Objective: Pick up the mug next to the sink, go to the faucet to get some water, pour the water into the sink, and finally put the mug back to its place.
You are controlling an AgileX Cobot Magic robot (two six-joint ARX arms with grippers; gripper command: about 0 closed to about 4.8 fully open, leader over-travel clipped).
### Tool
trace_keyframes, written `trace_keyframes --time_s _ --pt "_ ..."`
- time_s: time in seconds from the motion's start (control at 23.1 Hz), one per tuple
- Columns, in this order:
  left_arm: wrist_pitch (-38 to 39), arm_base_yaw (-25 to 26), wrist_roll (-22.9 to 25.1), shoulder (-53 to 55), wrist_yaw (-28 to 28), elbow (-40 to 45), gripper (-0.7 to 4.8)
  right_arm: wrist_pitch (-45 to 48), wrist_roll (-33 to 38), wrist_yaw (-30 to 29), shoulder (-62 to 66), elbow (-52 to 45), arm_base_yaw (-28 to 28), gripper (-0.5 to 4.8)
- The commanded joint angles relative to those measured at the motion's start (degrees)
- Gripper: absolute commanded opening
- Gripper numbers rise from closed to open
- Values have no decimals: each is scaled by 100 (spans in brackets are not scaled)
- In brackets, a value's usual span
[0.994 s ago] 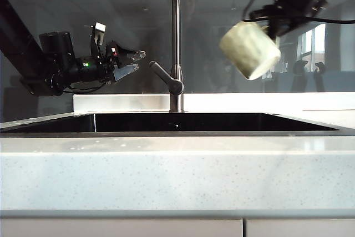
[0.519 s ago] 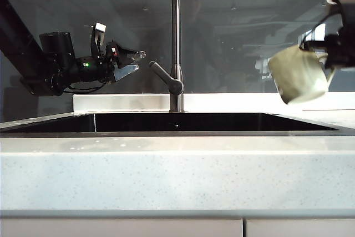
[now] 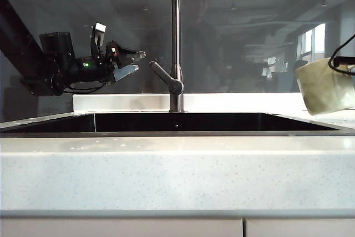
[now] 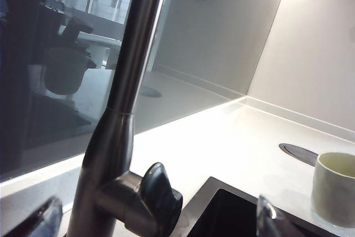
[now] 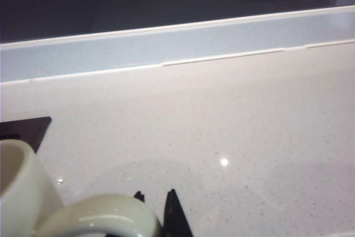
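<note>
The cream mug point(image 3: 327, 86) hangs nearly upright at the far right, low over the countertop beside the sink point(image 3: 177, 121); the left wrist view shows the mug point(image 4: 334, 187) close by the basin's corner point(image 4: 233, 215). My right gripper point(image 5: 158, 206) is shut on the mug's handle point(image 5: 100, 215); in the exterior view it is off the edge. My left gripper point(image 3: 136, 62) stands open in the air just left of the faucet point(image 3: 176, 37), its fingers point(image 4: 44, 220) spread just short of the lever point(image 4: 158, 195). No water shows.
A dark glass wall backs the pale stone counter, with a raised ledge point(image 3: 127, 102) behind the basin. A round dark disc point(image 4: 302, 152) is set in the countertop beyond the mug. A broad front counter strip point(image 3: 177, 170) lies before the sink.
The right arm carried the mug from high beside the faucet down and to the right, turning it from tipped to nearly upright. The left arm stayed still.
</note>
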State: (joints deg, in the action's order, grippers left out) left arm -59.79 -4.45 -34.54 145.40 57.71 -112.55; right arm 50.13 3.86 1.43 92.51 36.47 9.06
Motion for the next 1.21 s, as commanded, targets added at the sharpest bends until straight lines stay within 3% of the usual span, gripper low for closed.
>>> trace_keyframes --time_s 0.04,0.56,0.69,0.95,1.04,1.21 --pt "-63 9 -144 -37 20 -24 479 595 107 -35 151 50 -9 -5" --pt "-63 9 -151 -37 15 -24 479 780 175 -160 343 50 -17 -3" --pt "-63 9 -151 -37 17 -24 479 619 173 -157 343 50 -17 59" --pt "-63 4 -151 -37 17 -24 479 142 173 -140 343 48 -15 73" --pt "-63 4 -153 -37 20 -24 479 127 173 -133 341 48 4 128" --pt "-63 4 -151 -37 20 -24 479 83 173 -131 334 48 72 128"
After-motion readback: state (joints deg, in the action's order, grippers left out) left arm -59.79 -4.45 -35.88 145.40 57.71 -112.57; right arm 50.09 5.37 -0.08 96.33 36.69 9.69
